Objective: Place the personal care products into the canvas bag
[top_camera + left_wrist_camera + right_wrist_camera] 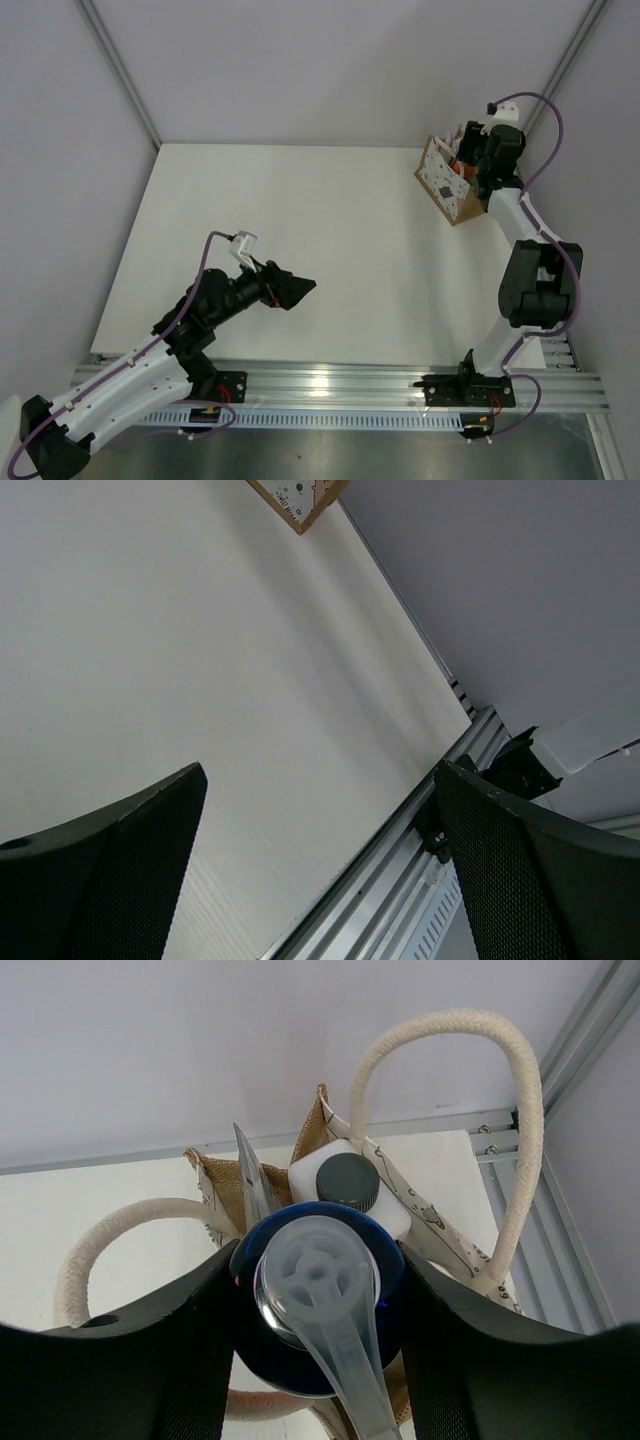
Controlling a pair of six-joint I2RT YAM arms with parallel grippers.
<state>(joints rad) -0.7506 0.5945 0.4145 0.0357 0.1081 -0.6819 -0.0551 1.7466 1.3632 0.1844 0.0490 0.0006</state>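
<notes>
Blue bottle with clear pump top clamped tight between right jaws, at open mouth of canvas bag [215, 1175]. Just beyond jaws, inside bag, white container [347, 1182] with grey cap. Rope handles [520, 1110] looping up on either side of jaws. Left jaws spread wide, gripping nothing, over bare counter [200, 680]; bag far beyond them.

Top camera: high behind me, looking down on whole table [300, 250]; canvas bag [447, 185] at 2 o'clock. My left wrist camera: low, facing across table, bag corner far at 12. My right wrist camera: tight on bag mouth.
</notes>
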